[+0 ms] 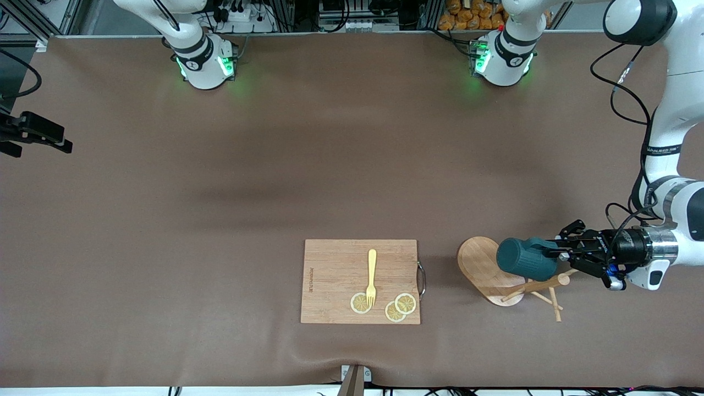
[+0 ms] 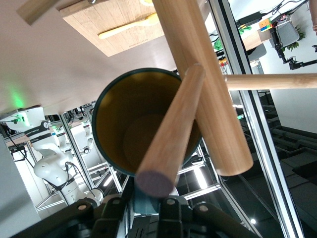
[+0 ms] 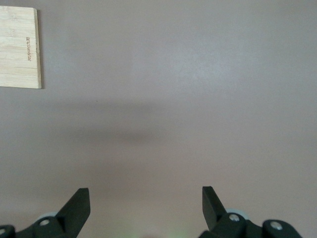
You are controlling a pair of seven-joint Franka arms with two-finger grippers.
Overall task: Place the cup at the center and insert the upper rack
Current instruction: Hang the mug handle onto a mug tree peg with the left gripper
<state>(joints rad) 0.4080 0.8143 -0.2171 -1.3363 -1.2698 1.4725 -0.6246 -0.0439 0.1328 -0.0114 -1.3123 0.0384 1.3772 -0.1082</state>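
The left gripper (image 1: 556, 253) is at the left arm's end of the table, turned sideways, its fingers pinched on the handle side of the cup (image 1: 525, 258). The cup is held off the table on its side, over the upper rack (image 1: 509, 278), its mouth facing back toward the gripper. In the left wrist view the cup's (image 2: 143, 121) yellowish-tan inside is in plain sight, with a dowel peg (image 2: 171, 134) of the rack crossing in front of its mouth and the thicker central post (image 2: 205, 89) running just beside it; whether the peg touches the rim cannot be told.

The upper rack stands upright, its oval base (image 1: 484, 264) flat on the table and its post with its pegs rising from the table toward the front camera. It stands beside the cutting board (image 1: 335, 280), toward the left arm's end.

On the cutting board rest a yellow fork (image 1: 372, 276) and three lemon slices (image 1: 405, 303), all toward the board's nearer edge; the fork's tines overlap one slice.

The right gripper (image 3: 146, 208) is at the edge of the front view, partly cut off. It waits over bare tabletop (image 3: 198, 99) with its fingers spread wide and holding nothing, a corner of the cutting board (image 3: 20, 47) showing in its wrist view.
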